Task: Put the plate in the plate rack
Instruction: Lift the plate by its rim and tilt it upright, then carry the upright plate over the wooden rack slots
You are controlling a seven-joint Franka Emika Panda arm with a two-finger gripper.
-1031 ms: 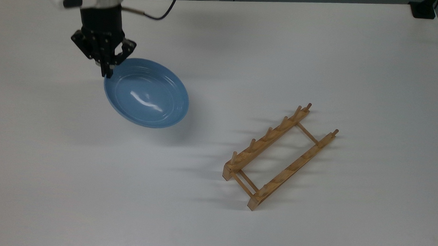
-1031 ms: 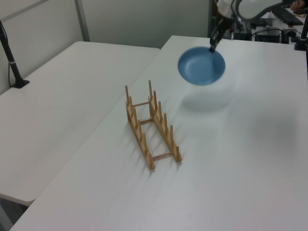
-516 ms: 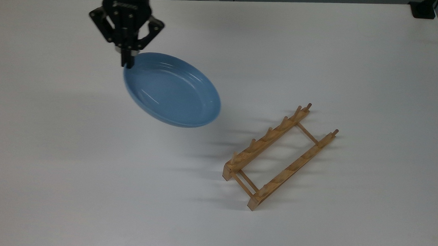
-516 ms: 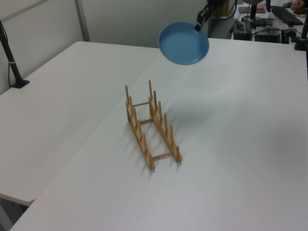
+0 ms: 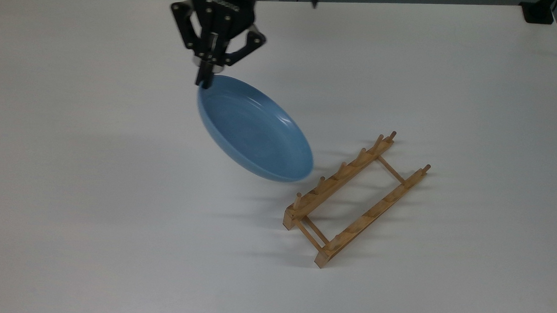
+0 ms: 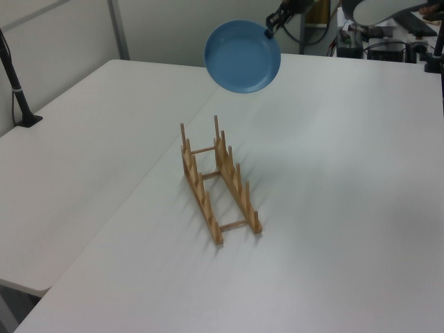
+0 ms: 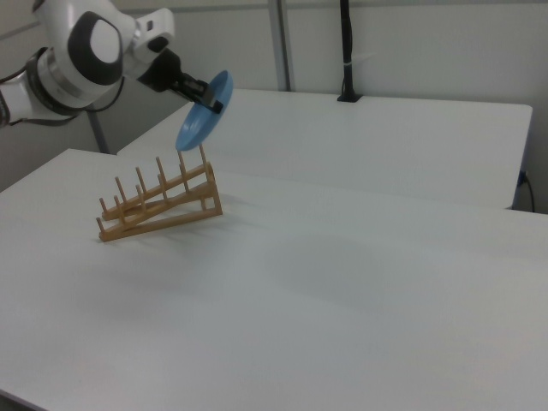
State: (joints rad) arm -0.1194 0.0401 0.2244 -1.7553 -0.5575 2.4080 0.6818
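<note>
The light-blue plate [image 5: 256, 129] hangs tilted in the air, held by its rim. My gripper [image 5: 204, 80] is shut on that rim at the plate's upper-left edge in the top view. The plate [image 6: 242, 56] sits high above the table in the left view, with the gripper [image 6: 270, 29] at its upper right. In the right view the plate [image 7: 204, 112] appears nearly edge-on, just above and behind the rack's taller end, gripper [image 7: 211, 104] on its upper edge. The wooden plate rack [image 5: 355, 198] stands on the table with nothing in it, to the right of the plate; rack [image 6: 216, 180], rack [image 7: 157, 204].
The white table [image 5: 93, 205] carries the rack. A second white table [image 6: 83, 159] adjoins it on the left view's left. A black post [image 6: 15, 87] stands on that table. Cables and equipment [image 6: 378, 38] lie at the far edge.
My gripper has carried the plate up and toward the rack, rightward in the top view. The plate has tilted steeper. The rack has not moved.
</note>
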